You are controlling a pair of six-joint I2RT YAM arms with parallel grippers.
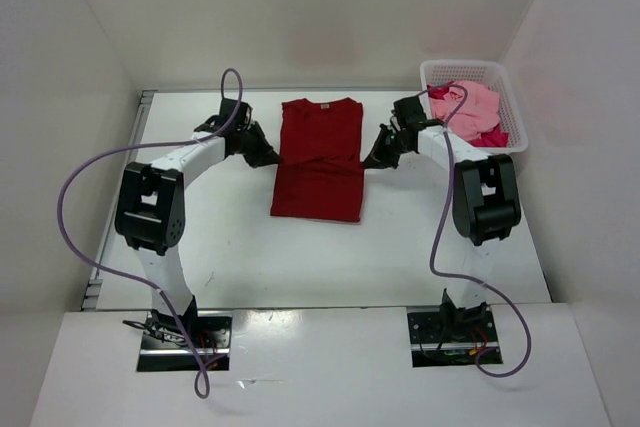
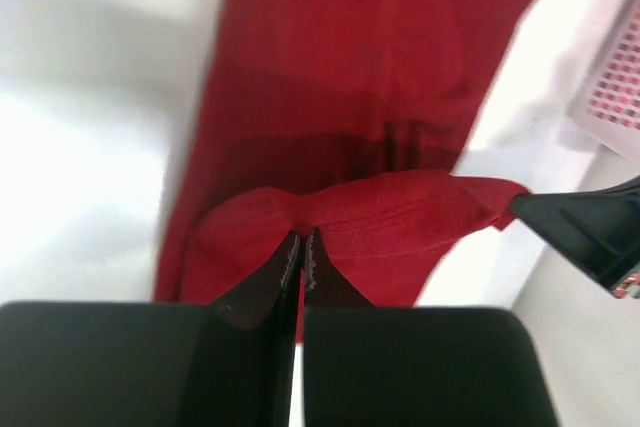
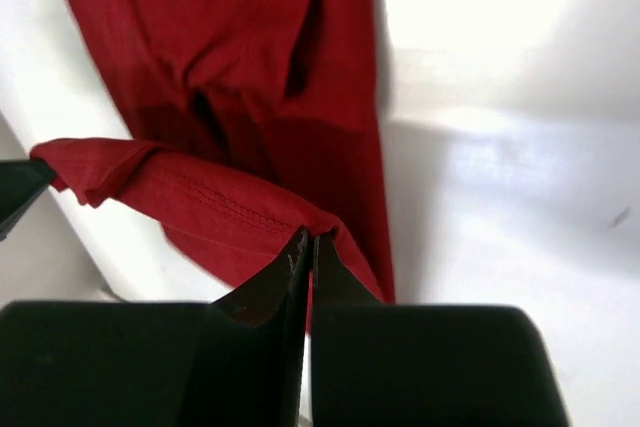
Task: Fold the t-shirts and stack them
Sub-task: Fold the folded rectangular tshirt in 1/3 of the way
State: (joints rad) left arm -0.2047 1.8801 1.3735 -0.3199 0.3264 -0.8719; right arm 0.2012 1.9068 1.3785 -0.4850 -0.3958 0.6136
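We see the dark red t-shirt [image 1: 318, 162] lying mid-bench [image 1: 250, 247], our left jaws and right jaws each clenched on one side edge of it, while the pink t-shirt [image 1: 475, 102] and crimson t-shirt [image 1: 492, 137] sit bunched in the white basket [image 1: 512, 97] at the far right.

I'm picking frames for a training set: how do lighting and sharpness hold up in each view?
Top external: even, soft light, sharp, faint shadows on the table. Left wrist: glare washes out the table, the dark red t-shirt is blurred, the basket out of focus. Right wrist: table glare upper right, shirt's far edge soft.
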